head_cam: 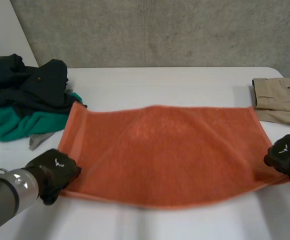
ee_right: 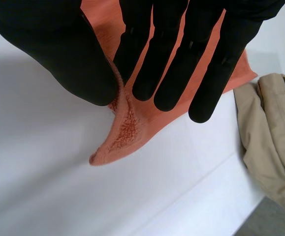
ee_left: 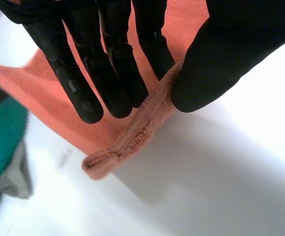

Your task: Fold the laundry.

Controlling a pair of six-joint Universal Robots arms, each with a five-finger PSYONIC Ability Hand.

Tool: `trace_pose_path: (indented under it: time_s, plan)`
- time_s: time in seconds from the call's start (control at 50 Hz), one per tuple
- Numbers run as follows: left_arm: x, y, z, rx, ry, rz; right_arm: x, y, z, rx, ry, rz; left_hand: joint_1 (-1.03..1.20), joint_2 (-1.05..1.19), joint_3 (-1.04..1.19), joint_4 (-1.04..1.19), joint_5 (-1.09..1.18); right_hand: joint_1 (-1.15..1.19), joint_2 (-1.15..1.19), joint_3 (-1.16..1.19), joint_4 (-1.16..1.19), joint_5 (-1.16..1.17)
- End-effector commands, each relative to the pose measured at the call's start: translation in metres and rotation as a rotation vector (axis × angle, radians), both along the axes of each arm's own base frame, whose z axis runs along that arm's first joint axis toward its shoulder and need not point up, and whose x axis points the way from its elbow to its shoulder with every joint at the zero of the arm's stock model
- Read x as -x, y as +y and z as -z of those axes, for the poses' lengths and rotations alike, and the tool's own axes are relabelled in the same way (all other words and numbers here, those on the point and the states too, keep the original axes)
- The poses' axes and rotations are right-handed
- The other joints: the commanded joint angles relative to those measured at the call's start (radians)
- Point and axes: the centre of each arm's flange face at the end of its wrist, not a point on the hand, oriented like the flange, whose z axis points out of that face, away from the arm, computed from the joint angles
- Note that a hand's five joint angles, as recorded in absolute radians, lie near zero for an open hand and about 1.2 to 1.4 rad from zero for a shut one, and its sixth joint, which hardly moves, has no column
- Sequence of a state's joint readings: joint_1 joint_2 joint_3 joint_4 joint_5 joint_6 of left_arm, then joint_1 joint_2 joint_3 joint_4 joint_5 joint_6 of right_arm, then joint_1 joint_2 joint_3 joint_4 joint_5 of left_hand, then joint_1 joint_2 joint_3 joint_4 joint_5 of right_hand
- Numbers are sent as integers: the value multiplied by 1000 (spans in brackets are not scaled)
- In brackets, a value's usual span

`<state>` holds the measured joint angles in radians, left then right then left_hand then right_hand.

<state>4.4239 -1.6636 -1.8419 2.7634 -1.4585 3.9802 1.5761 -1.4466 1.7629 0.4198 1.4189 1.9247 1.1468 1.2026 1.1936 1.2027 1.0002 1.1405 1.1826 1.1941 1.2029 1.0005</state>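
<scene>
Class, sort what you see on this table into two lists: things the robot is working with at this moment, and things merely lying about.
In use: orange towel, spread out; left hand, pinching its near left corner; right hand, pinching its near right corner.

Lying about: dark clothes heaped on a green garment, by the towel's far left corner; khaki garment, beyond the right hand.

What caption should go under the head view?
The left hand and right hand pinch near corners of the orange towel on the table.
</scene>
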Motion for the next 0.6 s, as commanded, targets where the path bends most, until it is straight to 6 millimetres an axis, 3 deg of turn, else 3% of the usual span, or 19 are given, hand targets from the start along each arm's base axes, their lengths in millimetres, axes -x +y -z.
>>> trace_pose_path:
  time_s: [0.02, 0.1, 0.16, 0.18, 0.34, 0.44, 0.54, 0.56, 0.58, 0.6]
  plan:
    - [9, -24, -10, 109, 17, 20, 1, -20, -8, 126, -10, 10, 249, 194, 203, 194, 222, 256, 214, 202, 193, 221]
    - [27, -74, -4, 278, 69, 19, -2, -55, 3, 209, -73, 54, 249, 194, 203, 194, 222, 256, 214, 202, 193, 221]
    - [37, -97, 2, 350, 95, 25, -18, -78, 9, 290, -124, 41, 249, 194, 203, 194, 222, 256, 214, 202, 193, 221]
    - [43, -114, 5, 402, 113, 22, -21, -83, 10, 307, -134, 38, 249, 194, 203, 194, 222, 256, 214, 202, 193, 221]
    - [69, -181, 27, 600, 155, -23, -53, -141, 31, 476, -152, 39, 249, 194, 203, 194, 222, 256, 214, 202, 193, 221]
    - [80, -210, 34, 688, 179, -36, -66, -178, 41, 610, -169, 29, 249, 194, 203, 194, 222, 256, 214, 202, 193, 221]
    - [90, -224, 38, 723, 201, -29, -75, -196, 46, 704, -200, 17, 249, 194, 203, 194, 222, 256, 214, 202, 193, 221]
    - [95, -224, 39, 727, 211, -22, -77, -199, 46, 727, -204, 20, 249, 194, 203, 194, 222, 33, -9, -21, -29, -2]
    - [97, -223, 40, 728, 218, -20, -79, -201, 48, 737, -207, 23, 9, -47, -38, -47, -19, -272, -314, -325, -334, -306]
    - [99, -222, 40, 728, 226, -18, -82, -202, 49, 755, -212, 25, -526, -581, -572, -582, -554, -966, -1008, -1020, -1028, -1000]
